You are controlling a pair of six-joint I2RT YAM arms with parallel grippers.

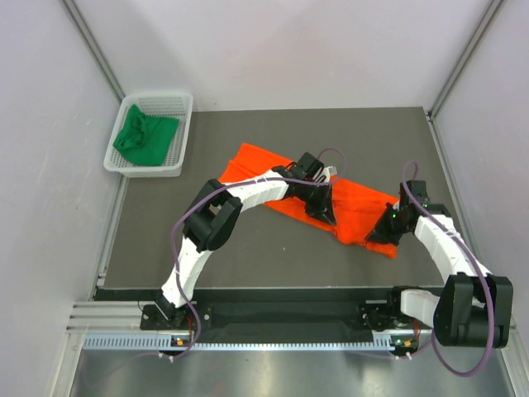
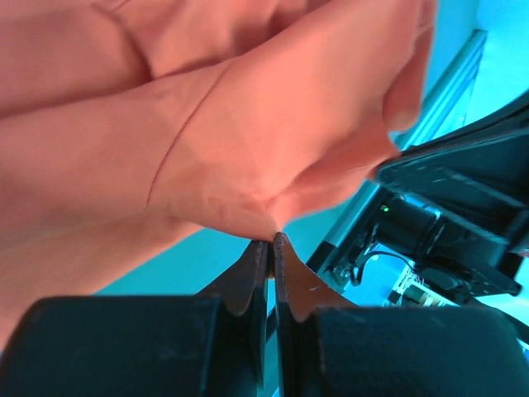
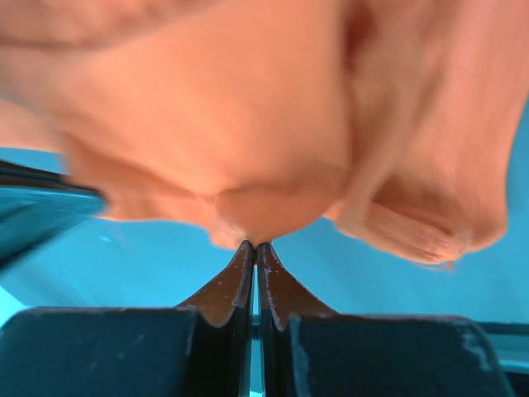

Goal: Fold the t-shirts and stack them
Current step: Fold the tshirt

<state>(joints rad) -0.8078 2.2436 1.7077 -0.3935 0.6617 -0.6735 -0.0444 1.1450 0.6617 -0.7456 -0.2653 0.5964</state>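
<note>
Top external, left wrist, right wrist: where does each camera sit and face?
Top external: above and behind the robot, facing down on left arm, right arm, bright orange cloth t-shirt, and dark green cloth t-shirt in white plastic mesh basket.
Left wrist: on the left arm, facing along its shut jaws into the orange t-shirt.
Right wrist: likewise on the right arm.
Shared: both wrist views show jaws pinching that t-shirt.
</note>
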